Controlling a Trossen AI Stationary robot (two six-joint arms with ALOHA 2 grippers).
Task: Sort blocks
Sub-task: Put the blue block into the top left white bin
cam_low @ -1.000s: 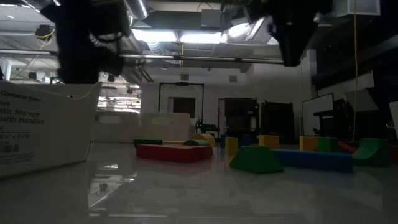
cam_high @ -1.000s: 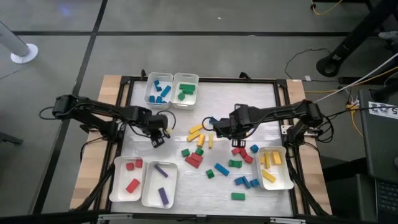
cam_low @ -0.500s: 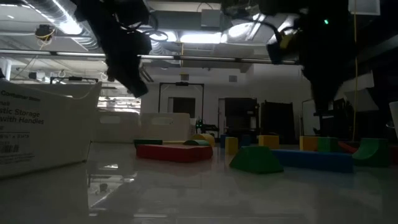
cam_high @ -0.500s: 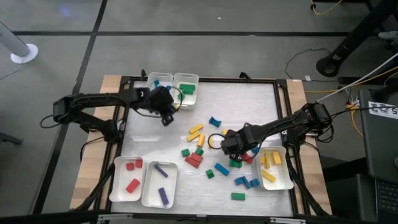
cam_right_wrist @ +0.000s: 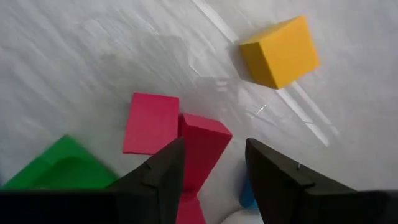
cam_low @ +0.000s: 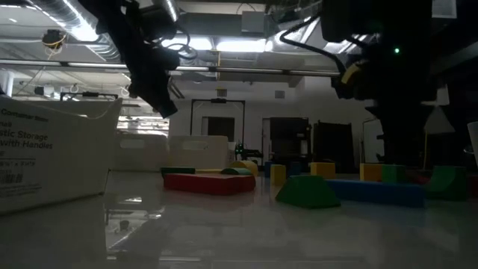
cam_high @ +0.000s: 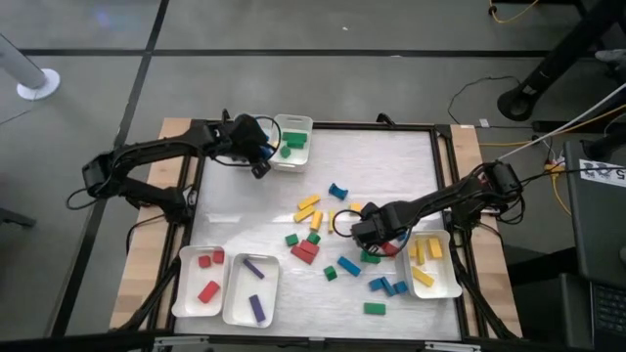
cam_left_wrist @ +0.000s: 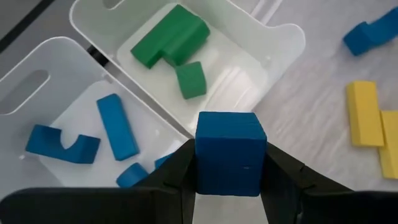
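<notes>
Loose blocks in red, yellow, blue and green lie across the white mat (cam_high: 391, 166). My left gripper (cam_high: 260, 159) is at the far left, above the blue tray (cam_high: 243, 137) and green tray (cam_high: 293, 125), shut on a blue cube (cam_left_wrist: 229, 152). My right gripper (cam_high: 369, 235) is open and low over the red blocks (cam_high: 383, 244) right of centre. In the right wrist view its fingers (cam_right_wrist: 158, 177) stand either side of a red block (cam_right_wrist: 202, 149) lying flat on the mat. A yellow cube (cam_right_wrist: 280, 51) sits farther off. My left gripper pinches the blue cube by two opposite side faces (cam_left_wrist: 202, 165) between its fingers. It comes from above, slanting down. The cube is lifted clear and hangs over the wall between the blue tray (cam_left_wrist: 43, 93) and the green tray (cam_left_wrist: 273, 43).
The red tray (cam_high: 201, 274) and purple tray (cam_high: 251, 290) stand at the near left, and the yellow tray (cam_high: 433, 264) at the near right. Yellow bars (cam_high: 308, 207), green and blue blocks crowd the mat's middle. A white storage box (cam_low: 52, 153) fills the low view's left.
My left gripper has travelled from the mat's left middle toward the far edge and now hangs over the blue and green trays with the blue cube. My right gripper has moved from the mat's centre toward the near right and dropped over the red blocks.
</notes>
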